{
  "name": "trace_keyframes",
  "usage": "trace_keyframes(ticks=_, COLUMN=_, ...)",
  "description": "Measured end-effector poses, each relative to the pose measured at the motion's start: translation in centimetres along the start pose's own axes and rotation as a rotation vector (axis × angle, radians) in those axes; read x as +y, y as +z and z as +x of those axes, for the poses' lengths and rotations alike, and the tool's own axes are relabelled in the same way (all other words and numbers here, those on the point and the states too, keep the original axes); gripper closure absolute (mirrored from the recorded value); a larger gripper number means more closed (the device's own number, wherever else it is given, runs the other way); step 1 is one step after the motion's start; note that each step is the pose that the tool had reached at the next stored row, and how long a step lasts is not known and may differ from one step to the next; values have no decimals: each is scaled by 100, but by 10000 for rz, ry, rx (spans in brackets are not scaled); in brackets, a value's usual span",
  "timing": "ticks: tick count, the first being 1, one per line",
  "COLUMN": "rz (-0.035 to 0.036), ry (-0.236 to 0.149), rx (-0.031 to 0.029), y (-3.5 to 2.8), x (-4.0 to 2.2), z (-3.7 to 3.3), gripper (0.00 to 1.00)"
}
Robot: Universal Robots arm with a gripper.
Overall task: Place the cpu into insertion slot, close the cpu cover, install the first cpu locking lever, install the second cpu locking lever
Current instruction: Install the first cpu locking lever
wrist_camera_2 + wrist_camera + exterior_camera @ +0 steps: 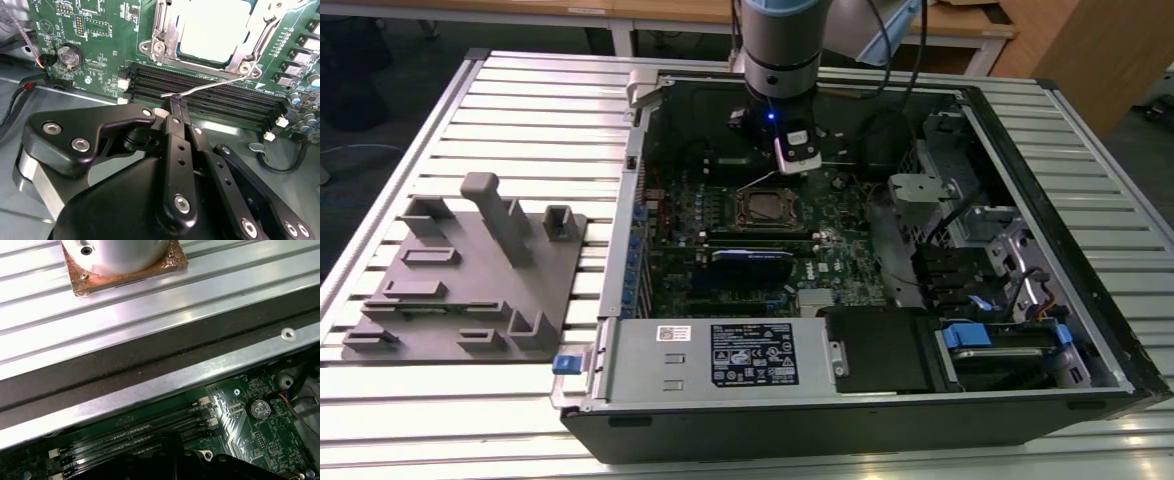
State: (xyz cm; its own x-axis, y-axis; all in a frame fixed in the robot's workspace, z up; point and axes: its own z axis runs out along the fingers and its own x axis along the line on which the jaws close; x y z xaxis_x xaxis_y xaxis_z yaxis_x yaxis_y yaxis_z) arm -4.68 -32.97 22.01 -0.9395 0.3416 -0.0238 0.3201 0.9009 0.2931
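Fingers [176, 117] sit shut by the locking lever [220, 84] at its free end — for leverage, we judge — beside the cpu [215, 25] under its cover [166, 22].

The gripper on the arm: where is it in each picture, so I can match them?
Exterior view: the gripper hangs in the open computer case, by the cpu cover.
Second wrist view: the gripper, black, in front, shut by the locking lever.
First wrist view: the gripper, a dark shape before the long black slots.
Shared landmark: the green circuit board.
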Motion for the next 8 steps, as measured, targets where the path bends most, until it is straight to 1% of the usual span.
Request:
trace_keyframes(ticks=2, rz=-5, ry=1, rx=2, y=0, x=0, z=0, gripper=89)
trace_keyframes(ticks=4, rz=-4, ry=-2, rx=0, y=-4, x=-9, z=23, gripper=89)
trace_keyframes(ticks=8, rz=-20, ry=-11, rx=-39, y=-19, x=-51, z=148, gripper=89)
